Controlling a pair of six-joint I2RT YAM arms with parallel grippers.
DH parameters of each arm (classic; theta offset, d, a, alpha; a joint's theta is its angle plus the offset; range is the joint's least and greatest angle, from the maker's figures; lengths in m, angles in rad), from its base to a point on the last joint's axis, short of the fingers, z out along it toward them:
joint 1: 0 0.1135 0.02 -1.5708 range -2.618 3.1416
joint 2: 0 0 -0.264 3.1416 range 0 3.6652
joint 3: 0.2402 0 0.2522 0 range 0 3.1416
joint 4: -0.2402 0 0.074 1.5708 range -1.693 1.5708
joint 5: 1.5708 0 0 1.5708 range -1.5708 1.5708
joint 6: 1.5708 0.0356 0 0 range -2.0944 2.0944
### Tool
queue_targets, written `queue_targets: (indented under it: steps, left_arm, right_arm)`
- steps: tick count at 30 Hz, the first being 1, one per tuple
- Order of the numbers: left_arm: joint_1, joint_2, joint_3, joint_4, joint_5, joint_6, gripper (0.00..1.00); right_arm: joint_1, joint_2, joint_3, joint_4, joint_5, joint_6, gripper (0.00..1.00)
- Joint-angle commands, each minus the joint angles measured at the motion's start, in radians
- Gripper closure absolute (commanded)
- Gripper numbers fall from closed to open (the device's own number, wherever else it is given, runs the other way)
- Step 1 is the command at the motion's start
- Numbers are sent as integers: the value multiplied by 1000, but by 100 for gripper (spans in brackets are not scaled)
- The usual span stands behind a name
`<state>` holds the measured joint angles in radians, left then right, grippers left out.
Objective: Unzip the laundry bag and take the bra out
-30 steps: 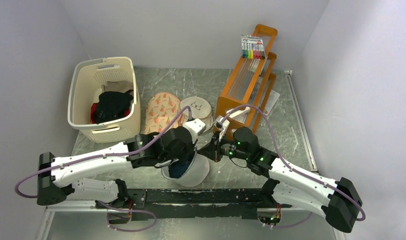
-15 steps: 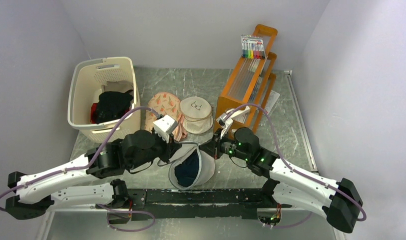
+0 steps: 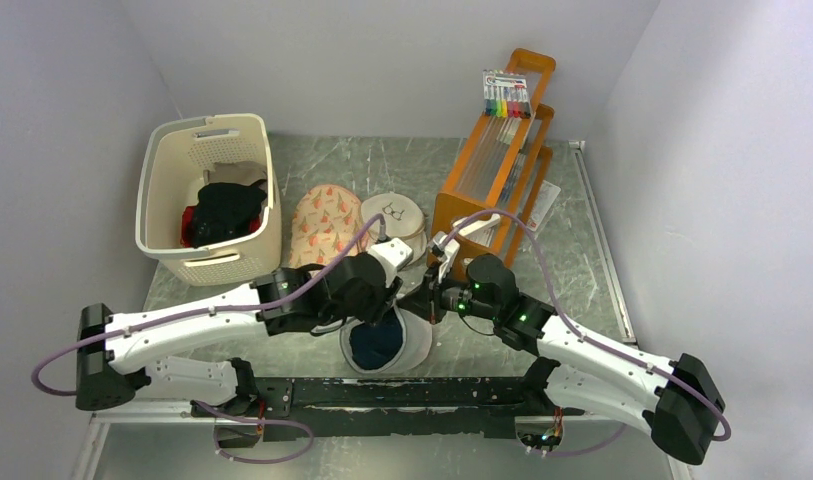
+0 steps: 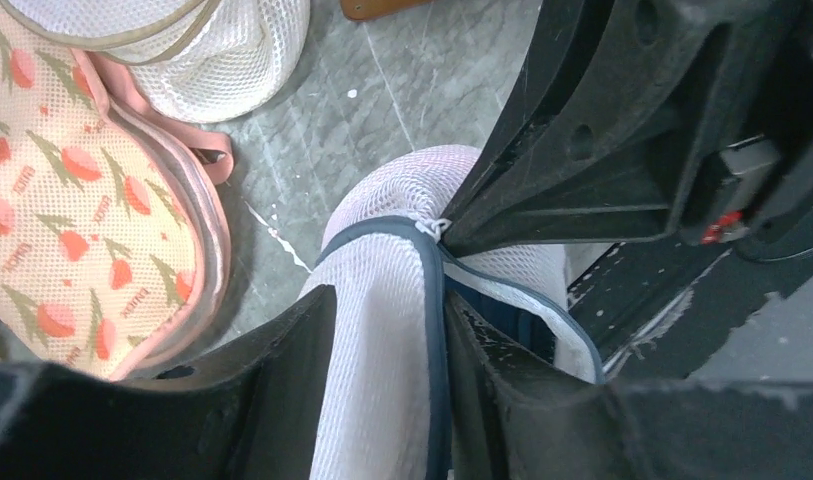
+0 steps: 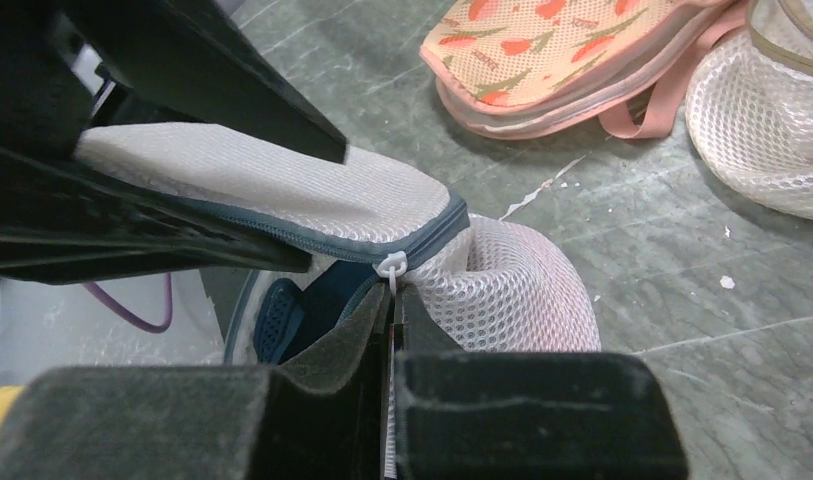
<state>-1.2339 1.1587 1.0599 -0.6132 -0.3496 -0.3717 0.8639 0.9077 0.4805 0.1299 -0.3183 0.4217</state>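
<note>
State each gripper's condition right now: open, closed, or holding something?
Left gripper: open, straddling a flap of the laundry bag.
Right gripper: closed on the bag's zipper pull.

far: peach bag (image 3: 322,222), glasses-print bag (image 3: 402,215), orange rack (image 3: 487,190) block | left: laundry basket (image 3: 217,265) | near-centre: laundry bag (image 3: 414,345) | right: bare table (image 3: 582,250) passable

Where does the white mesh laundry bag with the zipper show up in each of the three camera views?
Top external: laundry bag low centre, near the table's front edge.
Left wrist: laundry bag bottom centre, reaching up to mid-frame.
Right wrist: laundry bag centre, its zipper running across.
Shared landmark: peach patterned bag, visible in all three views.
</note>
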Motion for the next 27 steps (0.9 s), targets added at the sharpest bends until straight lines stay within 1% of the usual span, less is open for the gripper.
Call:
queue_targets:
  steps: [1,3,6,7,8,14,18,21,24,27]
  left_arm:
    - [2,43,52,8,9,58,56]
    - [2,49,67,-19,-1,58,70]
    - [2,21,70,-33,-4,69,86]
    - [2,5,70,-36,-1,71,91]
    - [2,-16,71,-39,8,72,93]
    - [2,-189,14,34,120,143,93]
    - [2,-304,-22,85,206,185,93]
    - [2,-359,-31,127,299,197,93]
    - [2,-401,-65,215,390,213,93]
    - [2,-419,-77,274,399,211,93]
  right_arm:
    - [1,-18,9,24,-44,-13,100]
    - [1,-31,15,2,-32,-16,100]
    - [2,-49,5,-9,-6,-24,100]
    - [2,-49,3,-9,10,-23,100]
    - [2,-46,7,-15,24,-25,100]
    - [2,-1,26,-33,85,-40,100]
    - [1,19,41,-26,56,-60,100]
    - [1,25,39,-16,43,-59,100]
    - [1,25,31,-2,25,-62,100]
    - [2,25,21,18,21,-57,100]
